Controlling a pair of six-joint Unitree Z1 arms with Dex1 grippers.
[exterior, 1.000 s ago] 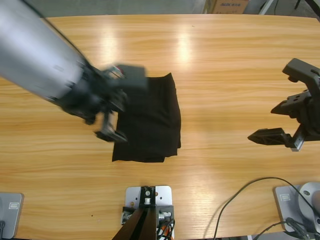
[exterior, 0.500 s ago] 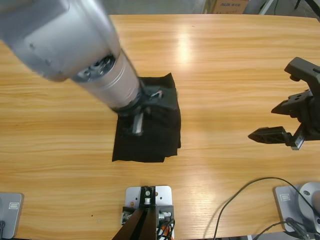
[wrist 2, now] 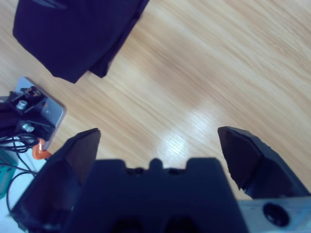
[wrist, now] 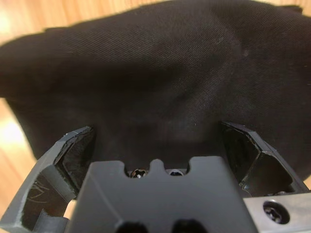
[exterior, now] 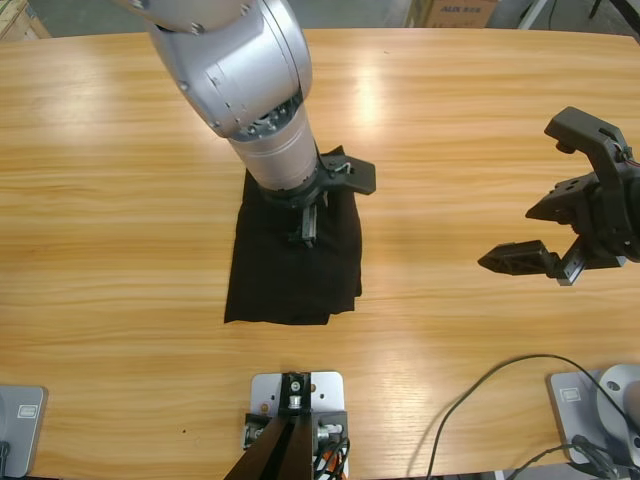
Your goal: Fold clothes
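Left gripper [exterior: 308, 222] is down over the upper middle of the folded black shirt [exterior: 290, 275], jaws spread wide with cloth filling the space between them in the left wrist view [wrist: 155, 145]; whether the tips press into the fabric can't be told. Nothing is pinched. The left arm [exterior: 240, 70] comes in from the top, a big silver elbow under the camera, hiding the shirt's top left part.

Shirt lies on the wooden table [exterior: 450, 130] as a dark upright rectangle, a little left of centre and about midway between the near and far edges, layered edges showing at its lower right corner. Collar, buttons and lettering not visible in this fold.

Right gripper [exterior: 535, 235] sits well apart at the right edge of the table, jaws open and empty over bare wood. Right wrist view looks down at the wood, with the shirt's corner [wrist 2: 77, 34] at upper left.
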